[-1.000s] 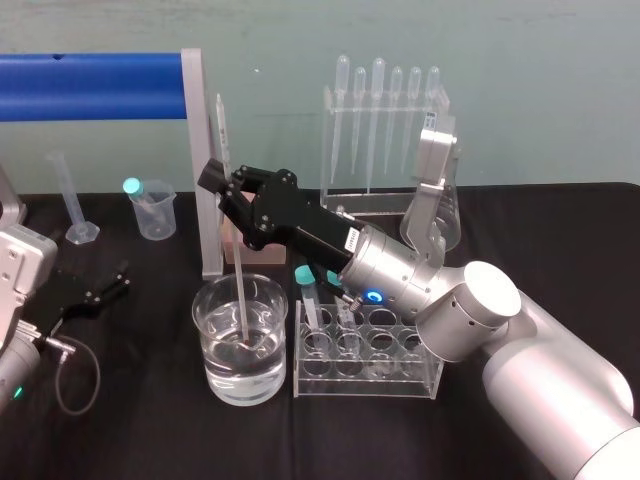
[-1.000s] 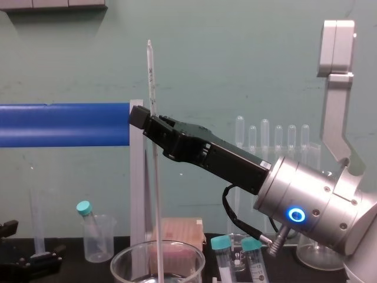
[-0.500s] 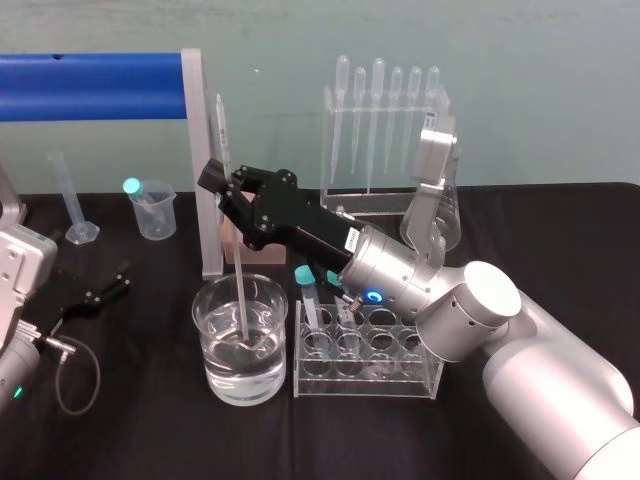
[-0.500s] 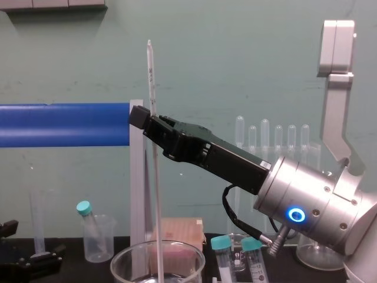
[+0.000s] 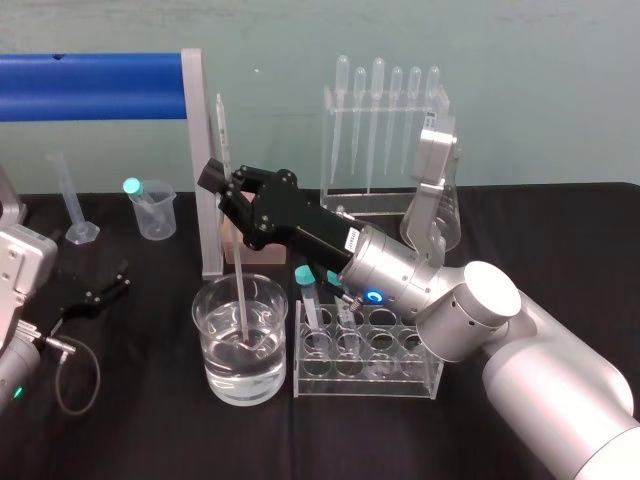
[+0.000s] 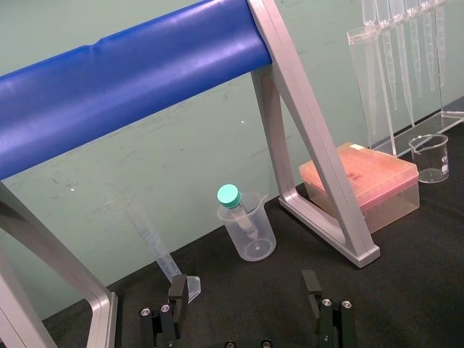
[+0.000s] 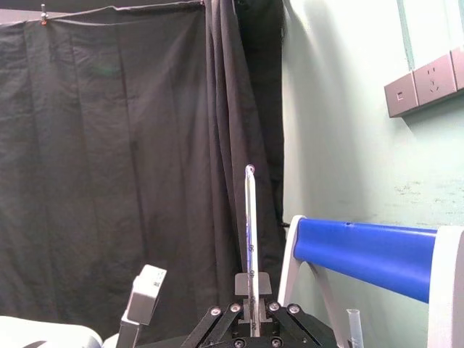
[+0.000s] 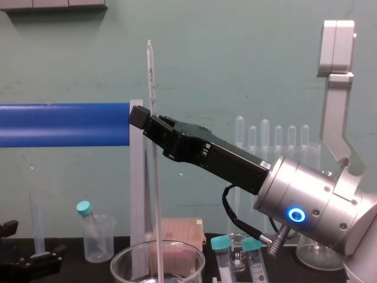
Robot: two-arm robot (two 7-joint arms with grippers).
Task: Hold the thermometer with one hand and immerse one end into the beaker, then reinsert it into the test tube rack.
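while right gripper [image 8: 154,121] pinches, thermometer [image 8: 151,76] stands

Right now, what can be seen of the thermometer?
The thermometer is a long, thin, whitish glass rod with dark scale marks. It stands nearly upright, clamped partway up by the right gripper, its upper length rising above it. Its lower end dips into the water in the beaker; the tip is hard to make out.

head looks down, chest level, nearer; both share beaker [image 5: 268,360], thermometer [image 5: 222,130].
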